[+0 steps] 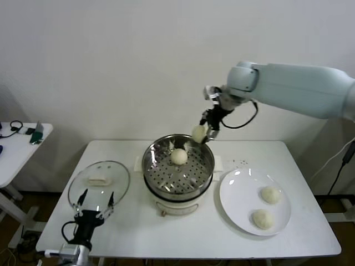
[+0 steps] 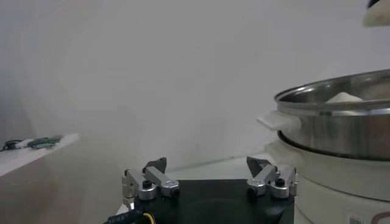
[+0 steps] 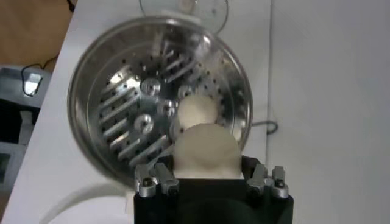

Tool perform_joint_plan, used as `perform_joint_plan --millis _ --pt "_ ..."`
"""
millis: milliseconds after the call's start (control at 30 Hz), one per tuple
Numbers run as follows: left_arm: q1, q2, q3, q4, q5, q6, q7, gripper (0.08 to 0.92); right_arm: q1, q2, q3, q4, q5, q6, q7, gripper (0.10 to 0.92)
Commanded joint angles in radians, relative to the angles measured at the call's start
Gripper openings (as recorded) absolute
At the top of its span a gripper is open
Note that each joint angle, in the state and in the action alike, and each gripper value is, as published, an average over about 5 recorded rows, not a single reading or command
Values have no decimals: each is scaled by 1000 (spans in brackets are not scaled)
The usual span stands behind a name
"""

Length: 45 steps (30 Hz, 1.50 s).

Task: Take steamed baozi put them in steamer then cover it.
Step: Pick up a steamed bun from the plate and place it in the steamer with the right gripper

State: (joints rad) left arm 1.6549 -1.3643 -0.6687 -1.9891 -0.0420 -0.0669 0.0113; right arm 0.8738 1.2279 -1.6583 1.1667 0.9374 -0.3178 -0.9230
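the right gripper (image 1: 202, 133) hangs above the far rim of the steamer (image 1: 178, 183), its fingers (image 3: 263, 179) pinching one baozi (image 1: 198, 133). a second baozi (image 1: 178, 156) sits on the perforated tray inside the pot. two more buns (image 1: 270, 194) lie on the white plate (image 1: 238, 194) just to the steamer's right. the cover (image 1: 99, 181) lies flat on the surface (image 1: 138, 233) to the steamer's left. the left gripper (image 1: 95, 210) waits near the front edge beside the cover, fingers spread, holding nothing.
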Motion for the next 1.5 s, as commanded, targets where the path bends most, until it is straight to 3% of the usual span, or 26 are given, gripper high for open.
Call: perform_joint_plan --millis 33,1100,1333,1500 --pt "-3 6 0 -15 -3 7 4 823 -91 240 21 -98 53 -19 27 704" --pt "-12 14 -18 10 -16 10 11 823 -258 265 -19 -97 -55 -38 62 714" --pt "-15 15 -18 10 -15 11 9 823 -235 248 0 -91 -55 -39 58 806" --pt "-17 14 -14 9 -13 13 7 823 -171 199 7 -45 -55 -31 38 822"
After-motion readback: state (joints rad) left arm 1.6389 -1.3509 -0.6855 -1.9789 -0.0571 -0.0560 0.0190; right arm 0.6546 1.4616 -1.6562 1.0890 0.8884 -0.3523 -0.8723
